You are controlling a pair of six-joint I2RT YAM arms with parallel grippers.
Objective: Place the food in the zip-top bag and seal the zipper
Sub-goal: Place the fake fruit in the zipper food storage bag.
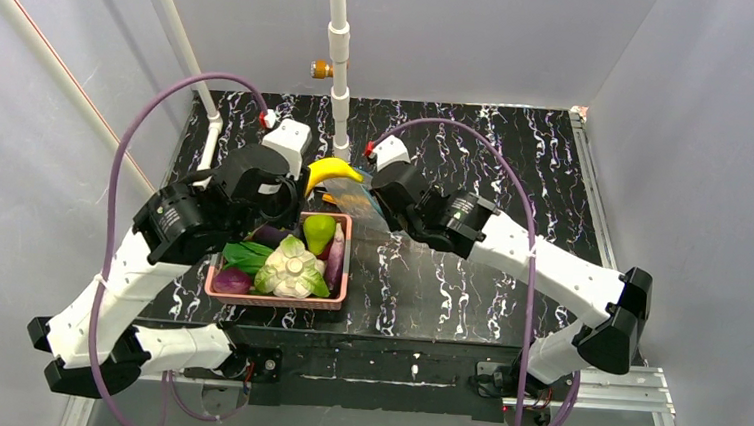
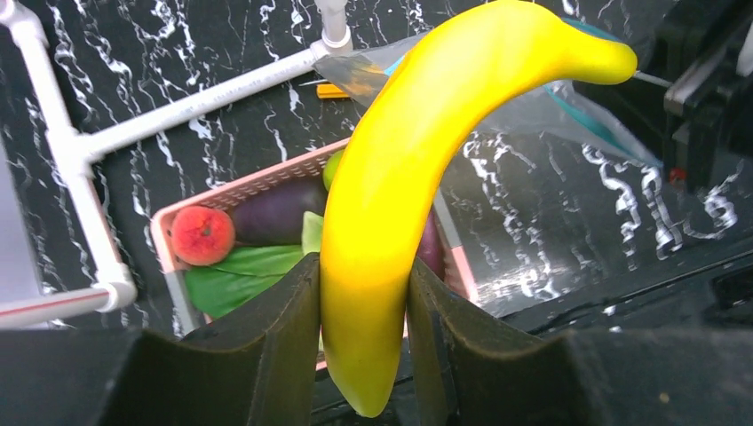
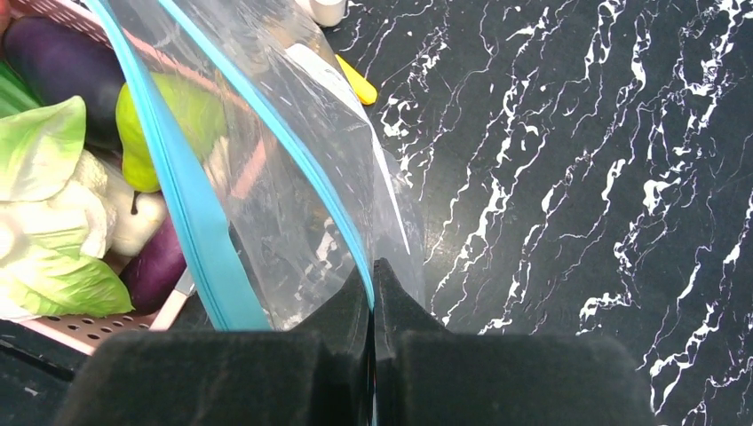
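the left fingers (image 2: 293, 311) are clamping the yellow banana (image 2: 400, 177) near its lower end, one pad pressing on each side. the short end is poking out below them and the long curve is rising beyond the tips. the banana is hanging in the air over the far end of the pink basket (image 2: 257, 182), its tip reaching toward the clear zip-top bag (image 3: 293, 177). the right fingers (image 3: 360, 302) are pinching shut on one lip of the bag, holding it up beside the basket above the black marbled tabletop (image 3: 577, 177). the teal zipper (image 3: 191, 213) is running away from the tips in two separated strips, leaving the mouth gaping. the green pear (image 1: 319, 231), leafy head (image 1: 292, 267) and purple eggplant (image 2: 275, 213) are lying in the basket.
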